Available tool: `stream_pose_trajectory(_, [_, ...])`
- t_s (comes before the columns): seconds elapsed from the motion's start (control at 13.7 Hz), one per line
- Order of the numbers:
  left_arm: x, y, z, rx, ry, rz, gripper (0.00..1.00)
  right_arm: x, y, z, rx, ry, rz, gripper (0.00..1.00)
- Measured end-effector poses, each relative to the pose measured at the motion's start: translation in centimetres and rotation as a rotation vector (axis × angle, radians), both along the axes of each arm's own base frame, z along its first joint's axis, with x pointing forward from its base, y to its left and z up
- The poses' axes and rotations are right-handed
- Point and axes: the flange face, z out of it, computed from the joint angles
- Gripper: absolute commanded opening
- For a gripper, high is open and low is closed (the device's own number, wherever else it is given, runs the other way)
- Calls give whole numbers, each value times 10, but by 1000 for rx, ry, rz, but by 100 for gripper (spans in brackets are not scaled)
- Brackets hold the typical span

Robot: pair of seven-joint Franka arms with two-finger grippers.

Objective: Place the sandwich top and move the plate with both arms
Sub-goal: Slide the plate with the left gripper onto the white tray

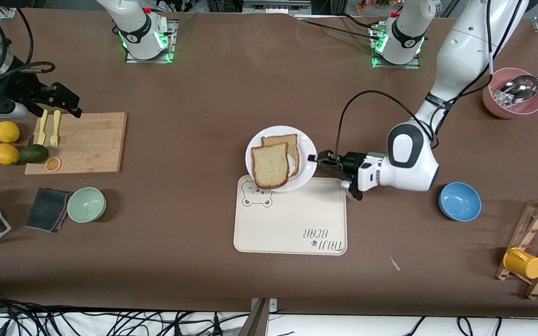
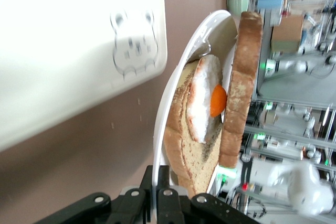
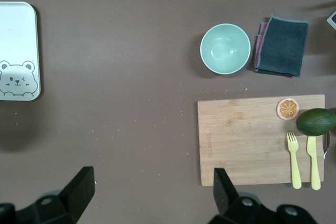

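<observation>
The white plate (image 1: 308, 142) hangs in the air over the bear-print tray's corner. My left gripper (image 1: 318, 158) is shut on its rim at the end toward the left arm. The plain sandwich top (image 1: 270, 165) lies on the plate, partly over the egg slice (image 1: 290, 142). In the left wrist view my left gripper (image 2: 161, 182) clamps the plate's rim (image 2: 173, 93) edge-on, with the sandwich top (image 2: 244, 77) leaning off the egg slice (image 2: 184, 145). My right gripper (image 1: 68, 100) is open and empty over the cutting board's edge; it also shows in the right wrist view (image 3: 152, 192).
The cream tray (image 1: 292, 219) lies under and nearer the camera than the plate. A wooden cutting board (image 1: 80, 142) with a fork and knife, a green bowl (image 1: 87, 204) and a cloth sit at the right arm's end. A blue bowl (image 1: 459, 200), pink bowl (image 1: 514, 100) and mug rack (image 1: 535, 252) sit at the left arm's end.
</observation>
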Motion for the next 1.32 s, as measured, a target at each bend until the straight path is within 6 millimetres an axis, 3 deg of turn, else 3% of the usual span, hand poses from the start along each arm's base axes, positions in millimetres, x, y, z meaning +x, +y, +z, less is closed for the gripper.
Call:
stream_pose_trajectory(0.29, [42, 33, -34, 5, 8, 85, 0, 2, -8, -1, -68, -2, 8, 100])
stream_pose_trajectory(0.51, [67, 51, -43, 22, 16, 151, 0, 5, -8, -7, -72, 8, 9, 100])
stream_pose_trajectory(1.1, [74, 84, -83, 75, 49, 202, 0, 3, 4, -4, -75, 16, 35, 100])
stream_pose_trajectory(1.17, [74, 88, -89, 81, 55, 207, 57, 3, 5, -2, -75, 11, 36, 100])
stream_pose_trajectory(1.24, [73, 90, -92, 83, 58, 209, 100, 3, 5, 0, -74, 7, 36, 100])
stream_pose_trajectory(1.32, [74, 90, -91, 82, 57, 209, 100, 3, 5, 1, -74, 6, 36, 100])
